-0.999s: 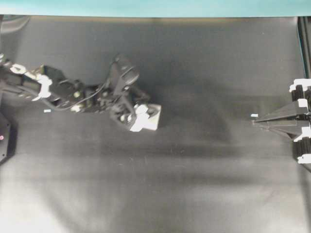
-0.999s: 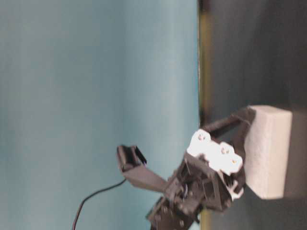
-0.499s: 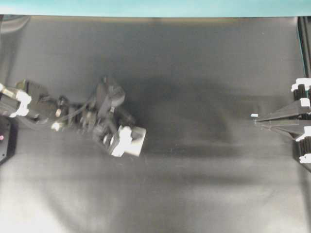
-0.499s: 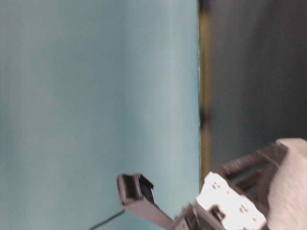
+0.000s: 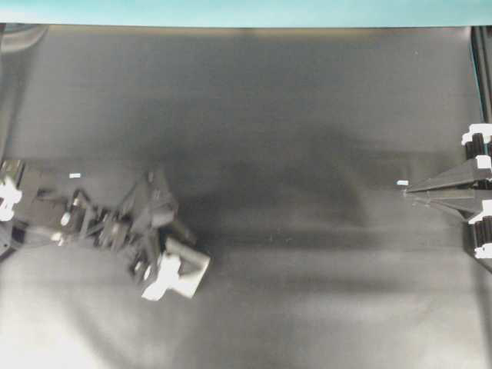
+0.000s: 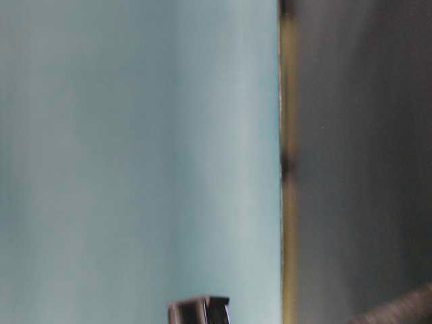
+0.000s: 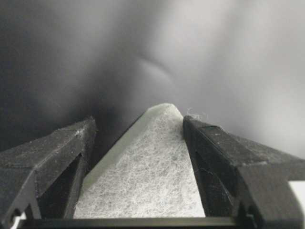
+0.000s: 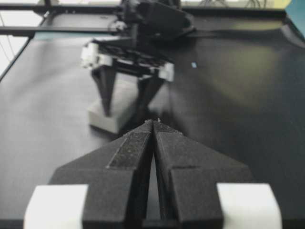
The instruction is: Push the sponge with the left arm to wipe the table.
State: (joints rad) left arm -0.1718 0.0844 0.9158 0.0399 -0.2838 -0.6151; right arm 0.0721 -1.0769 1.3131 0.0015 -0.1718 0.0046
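The white sponge (image 5: pixel 194 270) lies on the dark table (image 5: pixel 307 115) at the lower left of the overhead view. My left gripper (image 5: pixel 183 265) straddles it, open, pointing down at the sheet. In the left wrist view the sponge (image 7: pixel 152 171) sits cornerwise between the fingers: the right finger (image 7: pixel 214 148) touches it and the left finger (image 7: pixel 62 148) stands a little off. From the right wrist view the left gripper (image 8: pixel 126 107) stands over the sponge (image 8: pixel 114 119). My right gripper (image 5: pixel 405 192) rests shut and empty at the right edge. The sponge is out of the table-level view.
A teal strip (image 5: pixel 231 11) runs along the far edge of the table. Tiny white tape scraps lie at the left (image 5: pixel 74 176) and by the right gripper's tip (image 5: pixel 402 182). The sheet shows soft wrinkles (image 7: pixel 157 67). A black arm part (image 6: pixel 199 312) pokes into the table-level view.
The left arm has drawn back toward the lower left of the overhead view, dragging the sponge with it between its fingers. The sponge has left the table-level view. The right arm has not moved.
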